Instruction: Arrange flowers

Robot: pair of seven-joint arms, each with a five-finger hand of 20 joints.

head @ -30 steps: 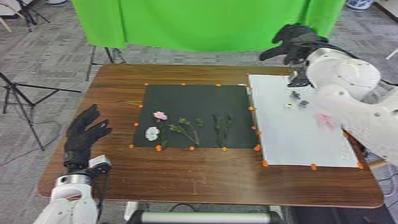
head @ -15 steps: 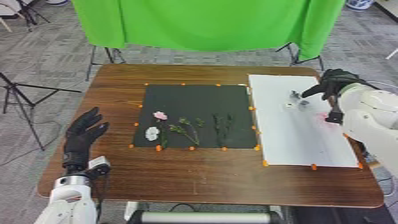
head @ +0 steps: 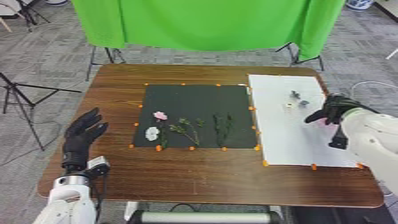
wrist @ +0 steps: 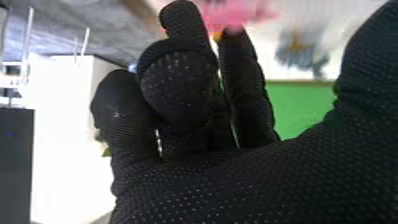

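In the head view my right hand (head: 336, 109) is over the right part of the white sheet (head: 282, 135), its fingers relaxed. My left hand (head: 82, 136) stands open by the table's left side. On the black sheet (head: 191, 94) lie a pink flower (head: 160, 115), a white flower (head: 152, 133), a branching green sprig (head: 188, 129) and darker green stems (head: 223, 128). Small bluish flowers (head: 303, 103) lie on the white sheet. In the right wrist view my right hand (wrist: 195, 175) holds nothing; a blurred pink flower (wrist: 235, 12) is beyond its fingertips.
Orange markers (head: 192, 148) line the edges of both sheets on the brown table (head: 195, 175). A green cloth (head: 209, 25) hangs behind the table's far edge. Dark tripods stand on the floor to the left.
My right hand has come back from above the white sheet's far edge, down along the white sheet towards the near side. The left hand and the flowers on the black sheet look the same.
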